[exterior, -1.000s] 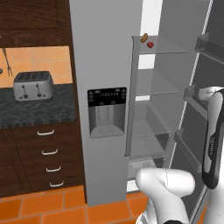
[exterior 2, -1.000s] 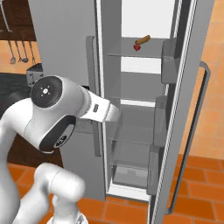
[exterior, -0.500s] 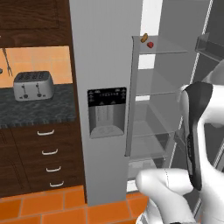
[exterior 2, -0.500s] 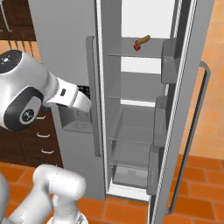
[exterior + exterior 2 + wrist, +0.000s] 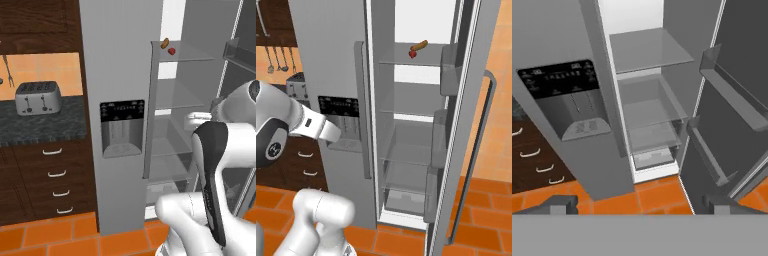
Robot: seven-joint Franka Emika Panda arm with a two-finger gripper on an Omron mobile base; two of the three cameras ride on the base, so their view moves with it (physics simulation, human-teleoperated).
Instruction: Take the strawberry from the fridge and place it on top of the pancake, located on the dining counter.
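1. The tool (image 5: 639, 205) is being held spread and empty, low before the open fridge (image 5: 331, 60), facing its lower shelves.
2. The strawberry (image 5: 412, 53) is lying on the top glass shelf (image 5: 406, 61), close to a small orange-brown food item (image 5: 419, 46).
3. A raised, level approach is judged best, with only the berry being pinched.

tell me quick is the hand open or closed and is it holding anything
Hand: open and empty, its fingertips spread wide apart at the bottom of the hand view, pointing toward the open fridge. The strawberry sits on the top shelf.
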